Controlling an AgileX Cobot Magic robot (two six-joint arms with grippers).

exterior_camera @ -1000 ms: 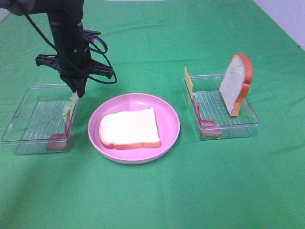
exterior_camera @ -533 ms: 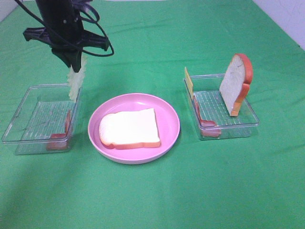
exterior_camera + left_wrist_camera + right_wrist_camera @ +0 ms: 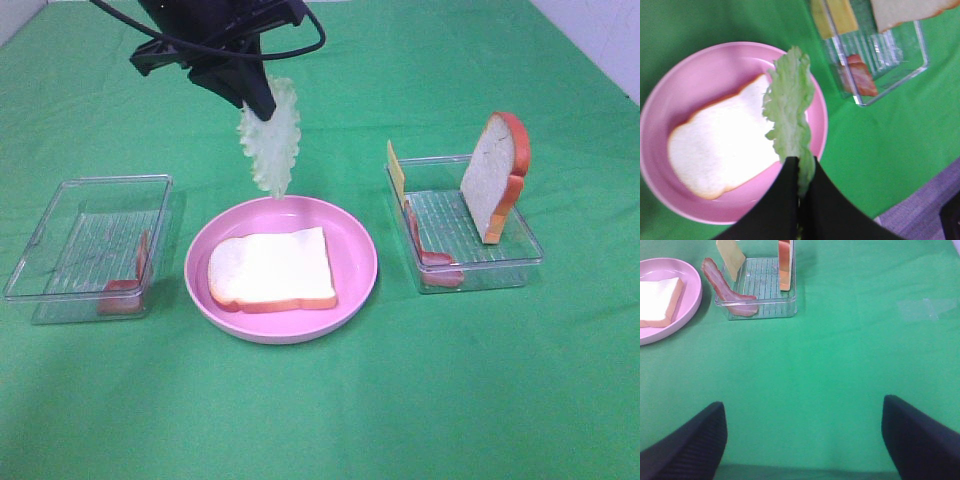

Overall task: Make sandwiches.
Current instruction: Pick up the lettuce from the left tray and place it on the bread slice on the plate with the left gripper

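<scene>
Cloth of bright green covers the whole surface (image 3: 320, 420). With the round pink plate (image 3: 352, 248) taken as the centre of the dial in the high view, a clear rectangular plastic tray (image 3: 60, 255) sits at 9 o'clock. A second clear tray (image 3: 522, 243) sits at 3 o'clock, and both are apart from the plate. A flat white toy bread slice (image 3: 272, 270) with an orange-brown crust lies on the plate. A second bread slice (image 3: 492, 180) stands on edge, slightly tilted, toward the 3 o'clock side of the second tray.

The black left gripper (image 3: 255, 100) hangs above the plate's 12 o'clock rim. Its fingers (image 3: 785, 200) are pressed together on the top of a pale green ruffled lettuce leaf (image 3: 270, 140). The leaf dangles in the air, touching nothing below (its wrist camera sees it over the flat slice).

One reddish-pink bacon strip (image 3: 125, 290) leans at the first tray's 4 o'clock corner. Another bacon strip (image 3: 432, 260) lies along the second tray's 9 o'clock wall. A thin yellow cheese slice (image 3: 396, 172) stands at that tray's 10 o'clock corner.

The right gripper (image 3: 801, 405) shows only in its own wrist view, fingers spread wide over bare cloth.
</scene>
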